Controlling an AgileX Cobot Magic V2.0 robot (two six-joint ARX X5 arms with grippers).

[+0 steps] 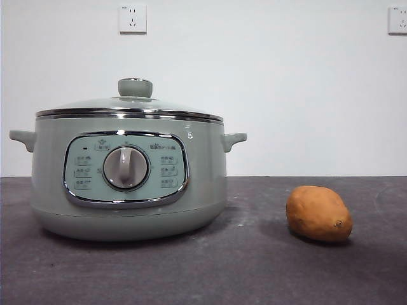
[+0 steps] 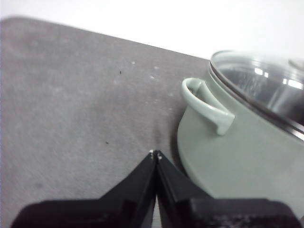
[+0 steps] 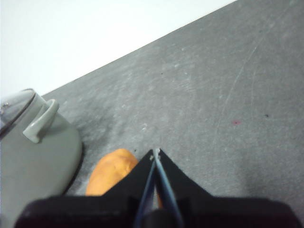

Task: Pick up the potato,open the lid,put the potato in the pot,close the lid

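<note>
The pale sage-green pot (image 1: pixel 130 181) stands on the dark table at the left, its dial facing me. The glass lid (image 1: pixel 130 105) with its green knob sits shut on it. The orange-brown potato (image 1: pixel 318 213) lies on the table to the right of the pot. No arm shows in the front view. My left gripper (image 2: pixel 156 154) is shut and empty, above the table beside the pot's side handle (image 2: pixel 206 104). My right gripper (image 3: pixel 155 152) is shut and empty, above the table with the potato (image 3: pixel 111 171) partly hidden behind its jaws.
The dark grey tabletop (image 1: pixel 254 267) runs to a white wall with two sockets (image 1: pixel 132 19). The pot's other handle (image 3: pixel 42 121) shows in the right wrist view, close to the potato.
</note>
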